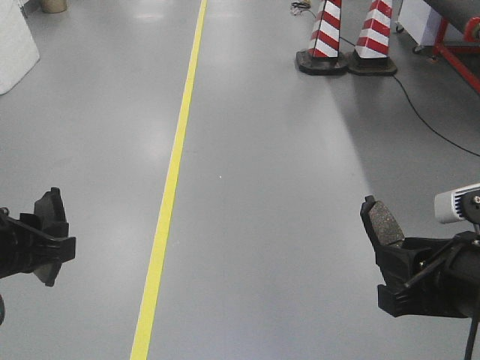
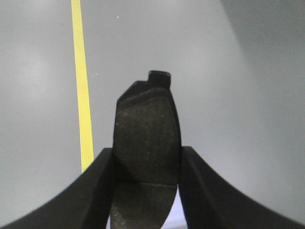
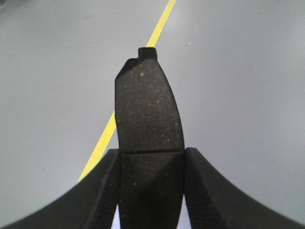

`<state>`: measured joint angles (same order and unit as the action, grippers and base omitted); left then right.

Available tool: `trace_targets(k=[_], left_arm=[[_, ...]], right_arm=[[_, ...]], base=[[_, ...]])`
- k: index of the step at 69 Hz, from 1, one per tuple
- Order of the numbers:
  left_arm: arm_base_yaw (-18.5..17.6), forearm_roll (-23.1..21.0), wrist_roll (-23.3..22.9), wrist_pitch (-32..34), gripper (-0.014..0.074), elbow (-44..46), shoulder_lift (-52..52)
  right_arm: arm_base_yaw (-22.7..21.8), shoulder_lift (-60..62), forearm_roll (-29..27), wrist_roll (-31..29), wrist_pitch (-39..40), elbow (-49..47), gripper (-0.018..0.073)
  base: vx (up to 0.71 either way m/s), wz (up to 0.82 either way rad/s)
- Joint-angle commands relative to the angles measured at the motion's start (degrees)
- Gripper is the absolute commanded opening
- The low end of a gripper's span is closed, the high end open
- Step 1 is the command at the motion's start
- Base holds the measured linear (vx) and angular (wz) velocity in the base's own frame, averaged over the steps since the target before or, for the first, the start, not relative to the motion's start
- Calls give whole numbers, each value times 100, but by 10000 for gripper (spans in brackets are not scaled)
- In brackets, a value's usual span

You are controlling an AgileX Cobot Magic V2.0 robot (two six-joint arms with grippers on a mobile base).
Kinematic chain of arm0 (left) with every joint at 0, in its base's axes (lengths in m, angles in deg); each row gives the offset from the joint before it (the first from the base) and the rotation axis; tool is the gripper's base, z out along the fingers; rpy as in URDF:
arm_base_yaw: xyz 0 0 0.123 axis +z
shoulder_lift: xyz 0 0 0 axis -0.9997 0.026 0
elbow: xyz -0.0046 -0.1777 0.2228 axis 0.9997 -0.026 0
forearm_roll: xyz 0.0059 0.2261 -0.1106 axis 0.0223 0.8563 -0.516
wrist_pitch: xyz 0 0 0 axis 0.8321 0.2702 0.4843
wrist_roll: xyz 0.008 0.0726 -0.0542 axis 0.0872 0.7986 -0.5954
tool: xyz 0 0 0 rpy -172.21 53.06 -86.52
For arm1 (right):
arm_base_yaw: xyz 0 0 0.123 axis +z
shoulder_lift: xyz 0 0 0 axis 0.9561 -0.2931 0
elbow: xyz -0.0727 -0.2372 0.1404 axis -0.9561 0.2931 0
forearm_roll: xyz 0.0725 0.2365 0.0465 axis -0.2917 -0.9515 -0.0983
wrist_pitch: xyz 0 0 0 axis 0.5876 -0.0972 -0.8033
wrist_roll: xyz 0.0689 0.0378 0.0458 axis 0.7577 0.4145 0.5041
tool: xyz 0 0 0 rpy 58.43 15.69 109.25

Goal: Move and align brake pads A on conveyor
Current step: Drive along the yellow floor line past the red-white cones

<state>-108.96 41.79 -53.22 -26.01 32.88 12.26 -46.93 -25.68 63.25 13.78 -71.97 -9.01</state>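
Note:
Each of my grippers holds one brake pad A above the grey floor. In the left wrist view the left gripper (image 2: 146,151) is shut on a dark curved pad (image 2: 145,119), which stands upright with its rough face and centre groove towards the camera. The right gripper (image 3: 151,152) is shut on a second pad (image 3: 147,105) in the same way. From the front, the left gripper (image 1: 45,232) and its pad (image 1: 51,206) are at the lower left. The right gripper (image 1: 390,259) and its pad (image 1: 386,223) are at the lower right. The conveyor belt surface is out of view.
A yellow floor line (image 1: 171,187) runs away between the two arms. Two red-and-white cones (image 1: 345,34) stand at the back right with a black cable (image 1: 427,120) trailing from them. A dark roller on a red frame (image 1: 457,34) shows in the top right corner.

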Motion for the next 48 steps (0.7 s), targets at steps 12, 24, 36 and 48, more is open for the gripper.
trace_targets(k=[12, 24, 36, 48], left_arm=[[-16, 30, -8, 441, 198, 172, -76], [-16, 30, -8, 441, 198, 172, -76], [-16, 30, -8, 441, 198, 172, -76], [-16, 30, -8, 441, 198, 172, -76]], right_arm=[[-24, 53, 80, -49, 481, -181, 77], [-24, 53, 80, -49, 481, -181, 77], [-24, 53, 80, -49, 481, -181, 77], [-24, 53, 80, -49, 481, -181, 77]], base=[[59, 6], [61, 6], [63, 5], [65, 1]])
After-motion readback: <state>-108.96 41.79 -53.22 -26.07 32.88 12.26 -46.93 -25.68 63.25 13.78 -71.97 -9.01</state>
